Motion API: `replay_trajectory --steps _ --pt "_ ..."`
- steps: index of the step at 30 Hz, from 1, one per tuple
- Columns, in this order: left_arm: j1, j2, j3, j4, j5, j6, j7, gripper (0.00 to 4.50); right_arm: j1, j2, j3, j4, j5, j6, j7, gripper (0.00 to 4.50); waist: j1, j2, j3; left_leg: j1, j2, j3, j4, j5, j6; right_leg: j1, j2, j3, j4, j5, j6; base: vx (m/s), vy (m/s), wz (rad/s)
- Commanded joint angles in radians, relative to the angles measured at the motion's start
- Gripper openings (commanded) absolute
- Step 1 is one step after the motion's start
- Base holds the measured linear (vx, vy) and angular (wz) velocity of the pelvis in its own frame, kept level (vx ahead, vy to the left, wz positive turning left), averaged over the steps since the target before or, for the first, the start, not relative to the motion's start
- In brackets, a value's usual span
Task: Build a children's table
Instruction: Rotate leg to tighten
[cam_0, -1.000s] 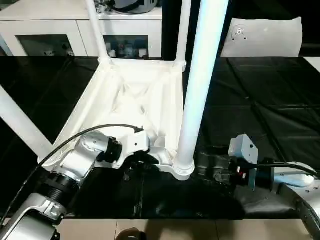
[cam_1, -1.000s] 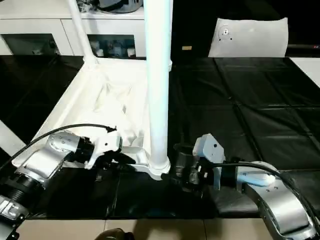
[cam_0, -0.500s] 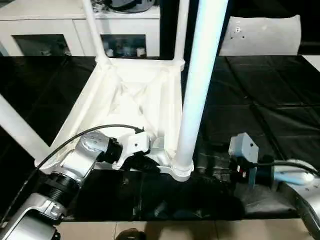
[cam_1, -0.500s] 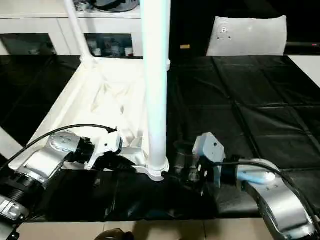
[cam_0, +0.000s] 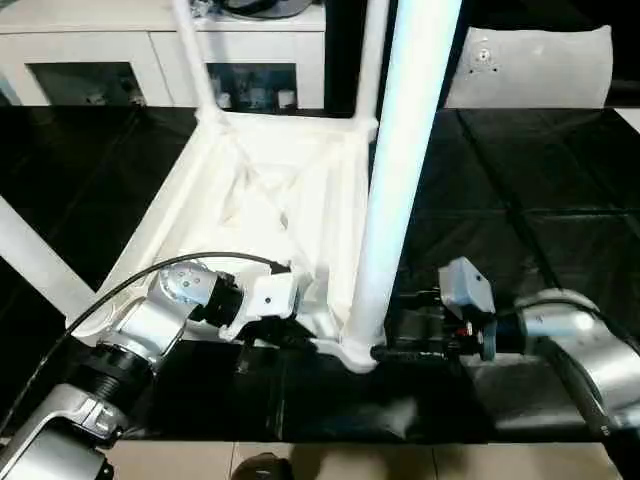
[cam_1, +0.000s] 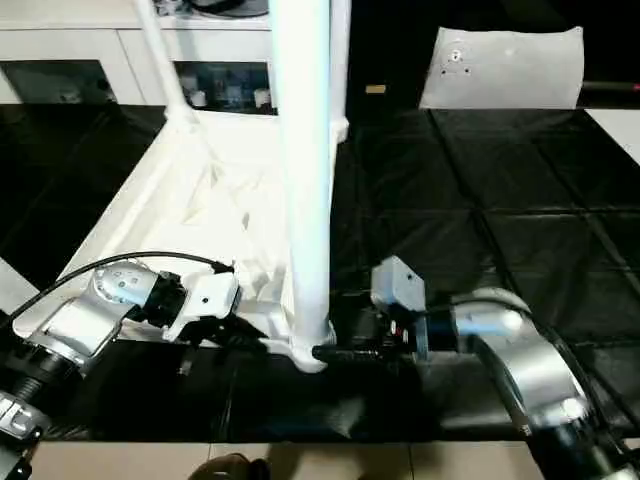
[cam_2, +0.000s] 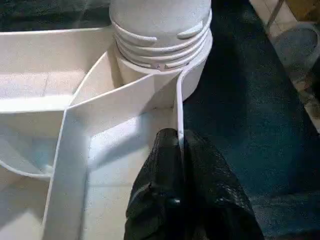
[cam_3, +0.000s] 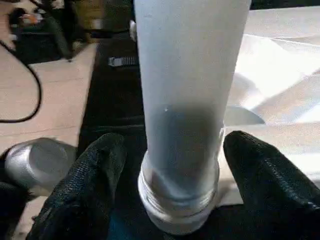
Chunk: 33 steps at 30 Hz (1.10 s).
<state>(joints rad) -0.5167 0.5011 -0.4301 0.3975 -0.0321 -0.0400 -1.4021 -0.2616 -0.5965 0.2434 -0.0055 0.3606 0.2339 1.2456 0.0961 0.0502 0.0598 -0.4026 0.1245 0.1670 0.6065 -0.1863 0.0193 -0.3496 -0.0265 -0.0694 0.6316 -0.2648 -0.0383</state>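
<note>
The children's table (cam_0: 270, 190) lies upside down on the black-covered worktop (cam_0: 530, 210), its ribbed underside facing up and its white legs standing up from the round corner sockets.

On the robot's left, a leg (cam_0: 35, 258) slants up from the near left corner, outside the left arm. The left gripper (cam_2: 181, 165) reaches in level over the near edge of the tabletop. Its two black fingers (cam_2: 159, 175) are pressed together on the thin white rim wall (cam_2: 178, 112) of the tabletop, one finger inside the rim and one outside, so they hold that wall. Just past the fingertips, along the same rim, sits the near right corner socket (cam_2: 160, 57) with the threaded foot of a leg screwed into it.

Beyond the fingers, at the far side of the tabletop, two more legs (cam_0: 195, 60) rise from the far corners.

The near right leg (cam_0: 400, 170) stands upright in its socket, between the two grippers. The right gripper (cam_3: 172, 180) comes in level from the right at the foot of this leg. Its fingers (cam_3: 95, 185) stand wide, one on each side of the leg's base, with a gap showing between each finger and the leg; they are not clamped on it.

Behind the worktop stands a white cabinet (cam_0: 130, 50) with dark glass fronts, and to the right a white cushion-like object (cam_0: 530, 65).
</note>
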Motion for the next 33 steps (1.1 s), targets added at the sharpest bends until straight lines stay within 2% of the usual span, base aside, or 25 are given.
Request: replay_trajectory --steps 1,3,5,7,10,13,15,22,26,28,32,33 --pt "-0.013 0.002 -0.031 -0.019 0.007 -0.019 -0.047 0.0 -0.018 0.005 0.006 0.022 0.01 -0.004 0.026 3.11 -0.001 -0.008 -0.061 0.031 0.14 -0.058 -0.065 -0.099 0.144 0.026 -0.16 0.065 -0.059 0.112 -0.22 0.0 0.0 0.0" --pt "-0.014 0.001 -0.03 -0.017 0.007 -0.019 -0.052 0.0 -0.032 0.008 0.01 0.042 0.013 -0.001 0.048 3.04 0.002 -0.008 -0.058 0.031 0.141 -0.057 -0.067 -0.105 0.135 0.025 -0.162 0.067 -0.06 0.103 -0.224 0.0 0.0 0.0" --pt "-0.015 0.001 -0.029 -0.012 0.008 -0.023 -0.055 0.0 -0.044 0.011 0.014 0.06 0.012 -0.005 0.062 2.75 0.002 -0.009 -0.059 0.031 0.139 -0.056 -0.066 -0.104 0.131 0.026 -0.163 0.067 -0.059 0.104 -0.226 0.0 0.0 0.0" --pt "-0.015 0.001 -0.027 -0.006 0.008 -0.024 -0.059 0.0 -0.058 0.019 0.014 0.078 0.019 0.001 0.076 2.72 0.003 -0.01 -0.06 0.029 0.138 -0.055 -0.066 -0.098 0.132 0.027 -0.164 0.067 -0.059 0.111 -0.225 0.0 0.0 0.0" --pt "-0.015 0.004 -0.028 -0.001 0.002 -0.021 -0.067 0.0 -0.082 0.035 0.02 0.108 0.03 0.007 0.102 2.32 0.005 -0.009 -0.061 0.029 0.137 -0.054 -0.064 -0.087 0.141 0.026 -0.163 0.065 -0.059 0.121 -0.225 0.0 0.0 0.0" --pt "-0.015 0.006 -0.03 0.0 0.001 -0.013 -0.074 0.0 -0.095 0.047 0.027 0.124 0.034 0.014 0.119 2.24 0.006 -0.009 -0.06 0.03 0.14 -0.056 -0.066 -0.089 0.142 0.024 -0.161 0.064 -0.058 0.117 -0.224 0.0 0.0 0.0" --pt "-0.015 0.006 -0.027 0.0 -0.003 -0.006 -0.077 0.0 -0.095 0.052 0.029 0.125 0.041 0.024 0.131 2.02 0.007 -0.01 -0.058 0.03 0.14 -0.056 -0.067 -0.098 0.137 0.024 -0.162 0.066 -0.059 0.103 -0.224 0.0 0.0 0.0" --pt "-0.018 0.005 -0.014 0.001 -0.015 0.022 -0.078 0.0 -0.083 0.066 0.036 0.104 0.07 0.067 0.154 1.9 0.012 -0.008 -0.054 0.031 0.141 -0.056 -0.071 -0.119 0.123 0.022 -0.164 0.068 -0.063 0.075 -0.225 0.0 0.0 0.0" --pt "-0.009 -0.007 0.008 -0.018 -0.022 0.081 -0.034 0.0 -0.051 0.083 0.031 0.043 0.12 0.142 0.128 1.9 0.013 -0.002 -0.048 0.033 0.145 -0.059 -0.078 -0.135 0.111 0.02 -0.164 0.07 -0.066 0.057 -0.223 0.0 0.0 0.0" --pt "-0.001 -0.02 0.023 -0.035 -0.031 0.106 0.0 0.0 -0.022 0.081 0.025 -0.001 0.146 0.182 0.11 1.9 0.014 -0.004 -0.049 0.036 0.146 -0.059 -0.079 -0.144 0.106 0.019 -0.164 0.071 -0.067 0.054 -0.222 0.0 0.0 0.0" --pt "0.013 -0.051 0.048 -0.093 -0.05 0.186 0.062 0.0 0.037 0.078 0.01 -0.079 0.183 0.248 0.069 1.9 0.016 -0.005 -0.041 0.035 0.145 -0.058 -0.083 -0.147 0.099 0.018 -0.166 0.074 -0.071 0.039 -0.217 0.0 0.0 0.0" --pt "0.019 -0.063 0.05 -0.119 -0.048 0.228 0.091 0.0 0.063 0.077 0.011 -0.106 0.185 0.251 0.053 1.9 0.016 -0.008 -0.038 0.034 0.144 -0.056 -0.084 -0.158 0.092 0.019 -0.17 0.076 -0.078 0.0 -0.207 0.0 0.0 0.0"
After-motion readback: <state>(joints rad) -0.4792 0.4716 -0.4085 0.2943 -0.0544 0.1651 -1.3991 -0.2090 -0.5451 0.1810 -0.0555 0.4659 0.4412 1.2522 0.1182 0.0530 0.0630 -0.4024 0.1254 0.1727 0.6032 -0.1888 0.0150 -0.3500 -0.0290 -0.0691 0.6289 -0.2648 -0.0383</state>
